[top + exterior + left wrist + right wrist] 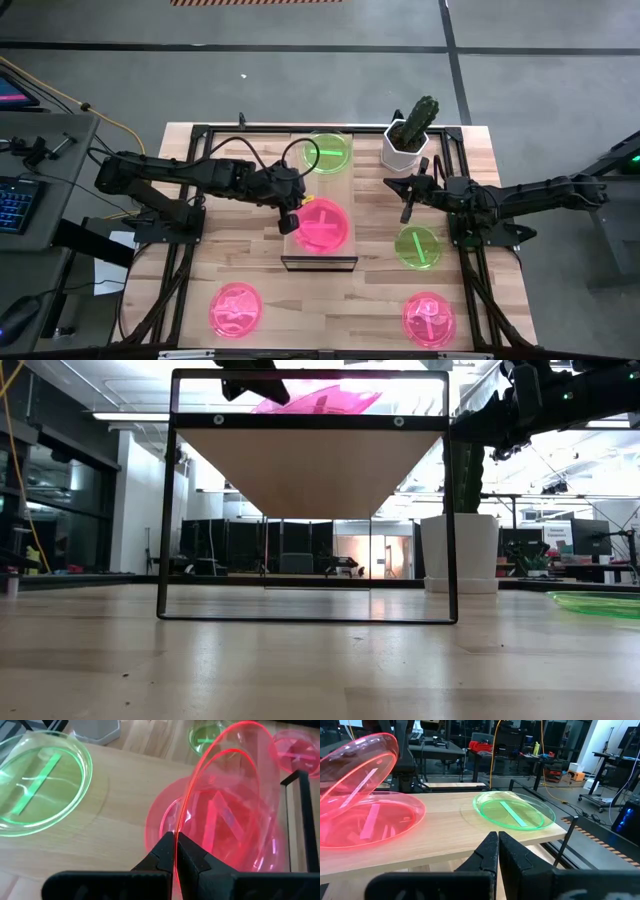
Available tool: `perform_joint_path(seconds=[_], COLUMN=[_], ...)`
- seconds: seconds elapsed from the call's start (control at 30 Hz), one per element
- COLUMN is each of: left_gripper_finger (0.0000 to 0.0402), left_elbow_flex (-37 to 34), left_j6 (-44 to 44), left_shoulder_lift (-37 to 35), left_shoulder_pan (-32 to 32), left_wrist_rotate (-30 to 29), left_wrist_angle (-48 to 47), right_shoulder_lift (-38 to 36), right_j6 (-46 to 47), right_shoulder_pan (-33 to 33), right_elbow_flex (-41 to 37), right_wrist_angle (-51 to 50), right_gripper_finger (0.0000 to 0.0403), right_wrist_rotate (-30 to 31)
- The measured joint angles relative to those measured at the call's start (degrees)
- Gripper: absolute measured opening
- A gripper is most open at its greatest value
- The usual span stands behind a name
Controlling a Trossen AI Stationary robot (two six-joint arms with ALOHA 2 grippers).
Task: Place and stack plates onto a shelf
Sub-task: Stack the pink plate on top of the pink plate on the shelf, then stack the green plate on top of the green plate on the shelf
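Note:
The shelf (300, 190) is a light-wood plank on a dark frame at mid table. On it lie a green plate (327, 152) toward the far end and a pink plate (330, 235) toward the near end. My left gripper (291, 216), at the shelf's left edge, is shut on a second pink plate (235, 795) tilted over the lying one (165, 820). My right gripper (408, 206) hovers shut right of the shelf, touching nothing. Flat on the table lie another green plate (417, 246) and two pink plates (235, 310), (430, 318). My left gripper pinches the rim (176, 837) of the upper pink plate between its two fingertips, coming from the table's left side. The plate stands tilted above the pink plate lying on the shelf. Whether its low edge touches that plate, I cannot tell.
A white pot with a cactus (407, 143) stands on the table by the shelf's far right corner, close to my right arm. The shelf's dark frame (165, 510) rises from the tabletop. Bare plank shows between the green plate and the pink ones.

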Motion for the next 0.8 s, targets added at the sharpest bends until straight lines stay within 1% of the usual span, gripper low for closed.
perform_joint_path(seconds=[0.17,0.33,0.5,0.67,0.8], left_gripper_finger=[0.0003,0.0019,0.0046,0.0082,0.0110], left_elbow_flex=[0.00,0.00,0.00,0.00,0.00], left_j6=[1.43,2.58,3.16,4.42,4.66], left_shoulder_lift=[0.00,0.00,0.00,0.00,0.00], left_shoulder_pan=[0.00,0.10,0.33,0.35,0.46], left_wrist_rotate=[0.12,0.13,-0.18,-0.33,-2.06], left_wrist_angle=[-1.19,-1.19,-1.19,-1.01,-0.90], right_shoulder_lift=[0.00,0.00,0.00,0.00,0.00], right_j6=[0.00,0.02,0.00,0.00,0.00], right_shoulder_pan=[0.00,0.00,0.01,0.00,0.00], right_elbow_flex=[0.00,0.00,0.00,0.00,0.00], right_wrist_angle=[0.00,0.00,0.00,0.00,0.00], right_gripper_finger=[0.0000,0.0000,0.0000,0.0000,0.0000], right_wrist_rotate=[0.00,-0.02,-0.01,-0.01,-0.02])
